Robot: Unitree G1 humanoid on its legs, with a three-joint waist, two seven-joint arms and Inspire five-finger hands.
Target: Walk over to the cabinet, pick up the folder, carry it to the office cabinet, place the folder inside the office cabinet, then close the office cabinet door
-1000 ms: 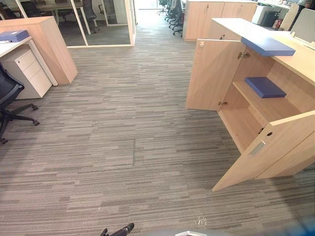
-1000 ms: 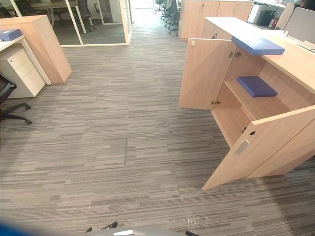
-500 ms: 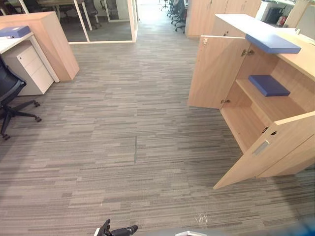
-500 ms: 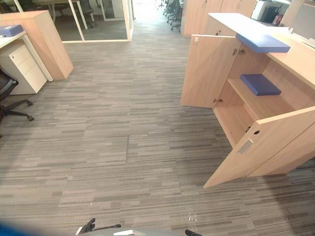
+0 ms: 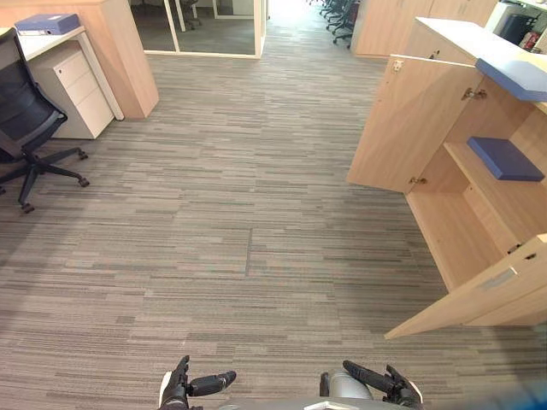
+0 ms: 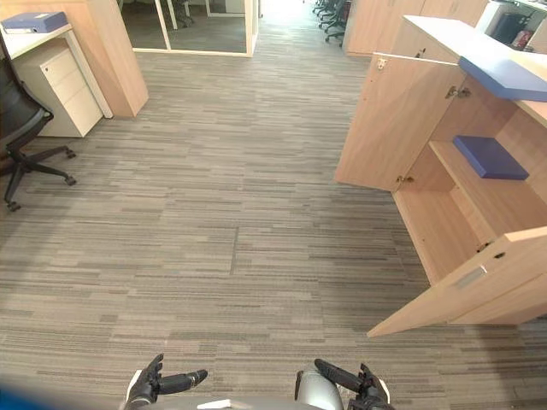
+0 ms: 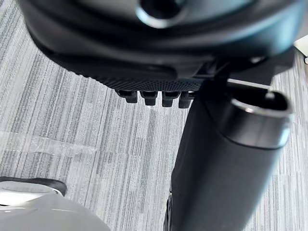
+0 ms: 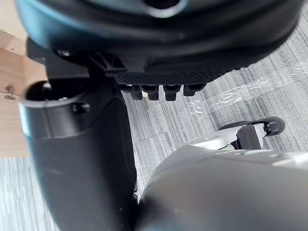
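A blue folder (image 5: 47, 23) lies on a white desk at the far left, beside a tall wooden cabinet (image 5: 128, 51). The office cabinet (image 5: 466, 213) stands on the right with both doors swung open. A second blue folder (image 5: 504, 158) lies on its shelf, and a third blue one (image 5: 517, 77) rests on its top. My left hand (image 5: 184, 389) and right hand (image 5: 389, 386) hang low over the carpet, far from any folder. Both are open and hold nothing. In the wrist views the left hand's fingers (image 7: 154, 98) and the right hand's fingers (image 8: 159, 91) point at bare carpet.
A black swivel chair (image 5: 26, 111) stands at the left by a white drawer unit (image 5: 77, 85). The cabinet's near door (image 5: 479, 290) juts out into the floor on the right, its far door (image 5: 410, 120) beyond. Glass partitions (image 5: 214, 26) and grey carpet (image 5: 248, 222) lie ahead.
The camera has shifted, so the chair and desk show more at the left. The left hand shows more fully at the bottom edge, and the right hand has come into view.
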